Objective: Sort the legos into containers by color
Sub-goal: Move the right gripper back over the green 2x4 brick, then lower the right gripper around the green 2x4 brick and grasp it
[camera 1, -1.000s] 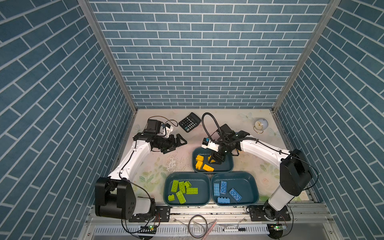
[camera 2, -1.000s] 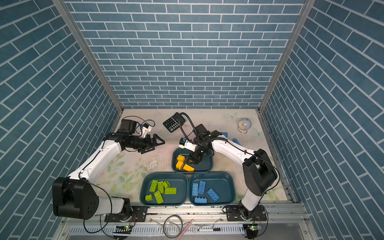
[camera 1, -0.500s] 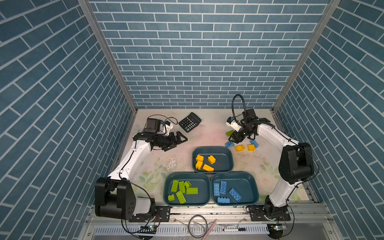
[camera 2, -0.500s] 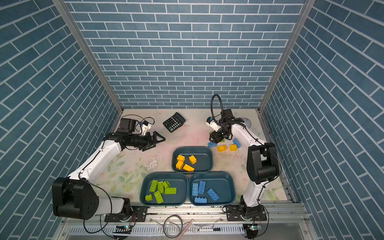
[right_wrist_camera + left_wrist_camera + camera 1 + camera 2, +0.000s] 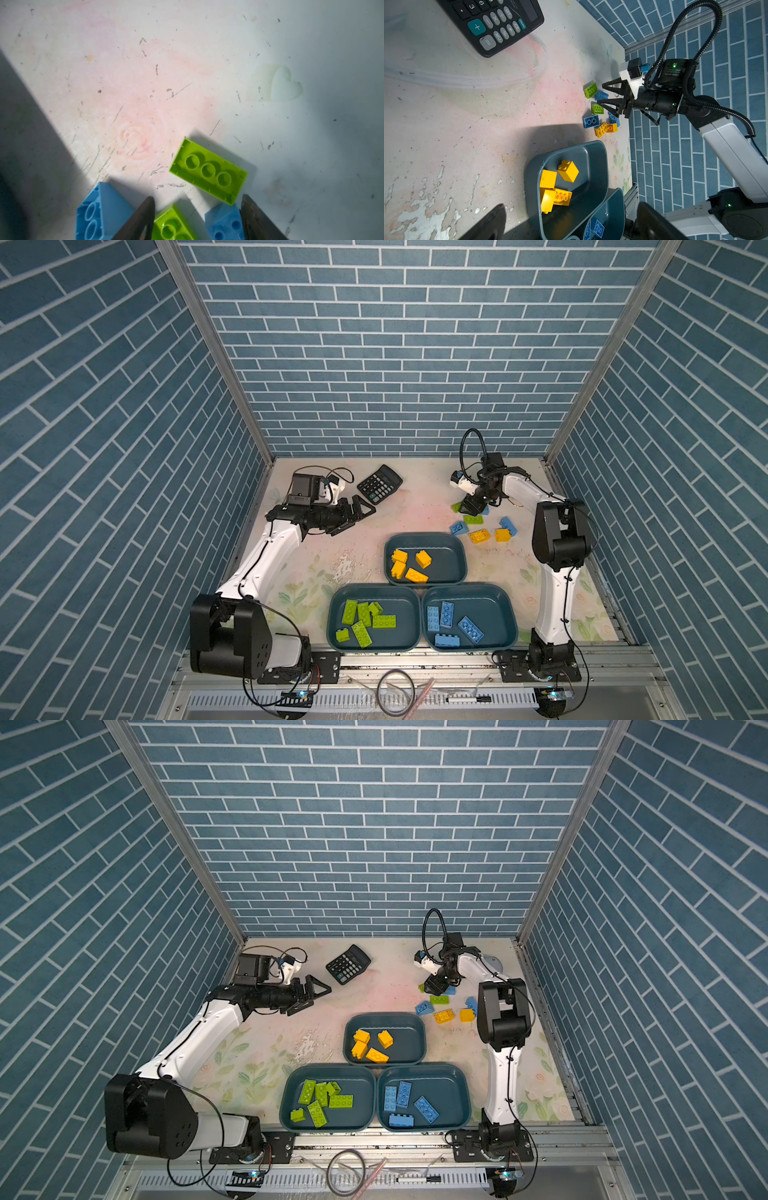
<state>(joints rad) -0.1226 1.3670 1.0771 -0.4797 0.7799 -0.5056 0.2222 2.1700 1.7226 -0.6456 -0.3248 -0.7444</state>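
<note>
- right claw (image 5: 471,506) hangs low over the loose bricks (image 5: 478,536), just past the yellow tray's (image 5: 448,562) far right corner; jaws half spread, nothing pinched.
- right wrist view: fingertips (image 5: 143,218) straddle two pieces at once, a lime brick (image 5: 172,226) and a light blue brick (image 5: 222,224), just beside each other; an upside-down lime oblong (image 5: 207,170) lies just ahead.
- step, as I judge it: grab one loose brick. To do it well, pick a single colour, shift so only that brick sits between the jaws, square up to its short sides, and close only once low enough.
- risk: pinching both, or knocking neighbours away from the yellow tray.
- green tray (image 5: 405,635) and blue tray (image 5: 496,610) sit side by side against the yellow tray's near edge; each holds only its own colour.
- left claw (image 5: 357,519) spread wide, empty, off to the yellow tray's far left by the calculator (image 5: 380,484), above the bench (image 5: 415,506).
</note>
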